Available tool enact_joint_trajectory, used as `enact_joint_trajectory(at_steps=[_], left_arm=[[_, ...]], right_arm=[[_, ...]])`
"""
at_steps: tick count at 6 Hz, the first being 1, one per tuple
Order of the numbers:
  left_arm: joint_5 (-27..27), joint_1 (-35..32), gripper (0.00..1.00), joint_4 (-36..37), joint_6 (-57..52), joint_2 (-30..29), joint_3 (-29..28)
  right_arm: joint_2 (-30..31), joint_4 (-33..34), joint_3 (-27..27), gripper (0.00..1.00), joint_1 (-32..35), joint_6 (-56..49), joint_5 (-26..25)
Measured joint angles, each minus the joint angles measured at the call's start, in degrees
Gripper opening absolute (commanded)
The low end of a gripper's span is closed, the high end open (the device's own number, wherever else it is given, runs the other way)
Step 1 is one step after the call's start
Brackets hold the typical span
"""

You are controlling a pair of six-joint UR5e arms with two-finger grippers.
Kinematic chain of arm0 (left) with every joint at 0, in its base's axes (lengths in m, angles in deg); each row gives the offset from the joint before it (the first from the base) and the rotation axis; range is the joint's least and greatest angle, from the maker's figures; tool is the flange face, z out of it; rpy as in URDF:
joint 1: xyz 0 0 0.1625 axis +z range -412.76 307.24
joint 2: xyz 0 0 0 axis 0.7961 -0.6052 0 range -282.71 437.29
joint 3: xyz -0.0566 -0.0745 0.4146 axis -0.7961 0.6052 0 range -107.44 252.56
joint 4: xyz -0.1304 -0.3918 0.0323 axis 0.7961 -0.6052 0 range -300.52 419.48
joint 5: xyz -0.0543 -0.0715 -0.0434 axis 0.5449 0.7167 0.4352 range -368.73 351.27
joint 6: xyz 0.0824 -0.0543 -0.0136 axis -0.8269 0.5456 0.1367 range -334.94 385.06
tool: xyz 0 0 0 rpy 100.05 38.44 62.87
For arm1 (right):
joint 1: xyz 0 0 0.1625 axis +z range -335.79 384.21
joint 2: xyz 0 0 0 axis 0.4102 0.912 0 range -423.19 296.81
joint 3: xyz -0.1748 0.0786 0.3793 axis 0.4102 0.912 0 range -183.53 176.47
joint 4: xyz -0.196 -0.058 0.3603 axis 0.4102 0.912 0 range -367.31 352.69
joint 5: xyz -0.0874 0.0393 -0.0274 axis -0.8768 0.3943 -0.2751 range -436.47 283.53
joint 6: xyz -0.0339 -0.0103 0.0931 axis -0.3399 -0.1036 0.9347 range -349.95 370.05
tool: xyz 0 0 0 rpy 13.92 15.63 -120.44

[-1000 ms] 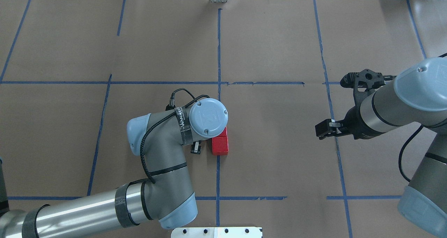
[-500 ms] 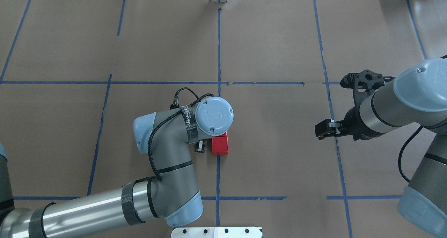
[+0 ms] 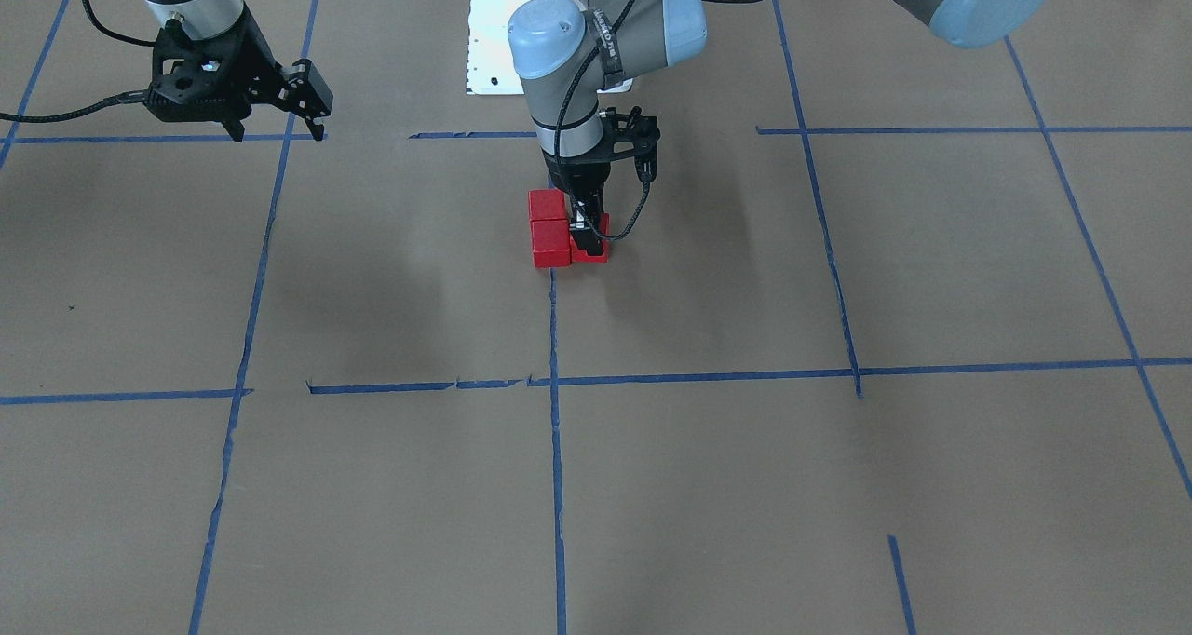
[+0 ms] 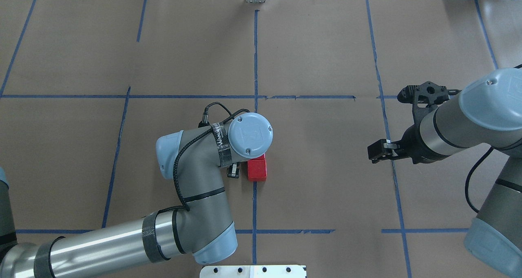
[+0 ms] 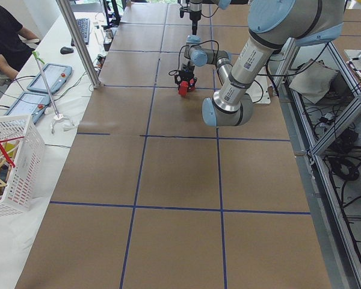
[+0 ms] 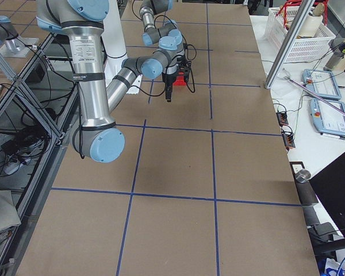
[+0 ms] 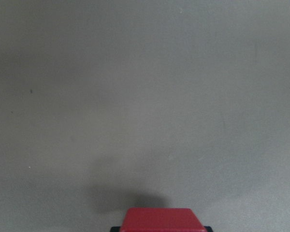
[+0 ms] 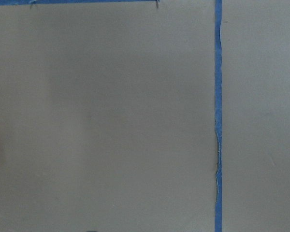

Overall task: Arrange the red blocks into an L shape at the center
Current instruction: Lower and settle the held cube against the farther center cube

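Three red blocks lie together on the center line (image 3: 552,337). In the front-facing view two blocks (image 3: 548,205) (image 3: 549,242) form a column on the line. The third red block (image 3: 596,251) sits against the nearer one, on that view's right. My left gripper (image 3: 585,236) points down at a slight tilt and is shut on this third block, which rests low on the paper. The left wrist view shows the held block (image 7: 163,220) at its bottom edge. Overhead, my left wrist hides all but one block (image 4: 257,170). My right gripper (image 4: 377,151) hangs open and empty far to the right.
Brown paper with blue tape lines (image 4: 383,107) covers the table. The white robot base plate (image 4: 253,271) is at the near edge. A white basket (image 5: 12,162) and operators' devices stand off the table's far side.
My left arm shifted a little to the right with the held block between one second and half a second ago, then stayed still. The right arm has not moved.
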Motion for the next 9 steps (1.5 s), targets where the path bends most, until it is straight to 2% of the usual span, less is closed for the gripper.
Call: enact_joint_trajectory(at_steps=[9], left_arm=[[-0.8, -0.2, 0.06, -0.1, 8.0, 0.0, -0.5]], right_arm=[[0.0, 0.0, -0.1, 1.00, 0.0, 0.1, 0.0]])
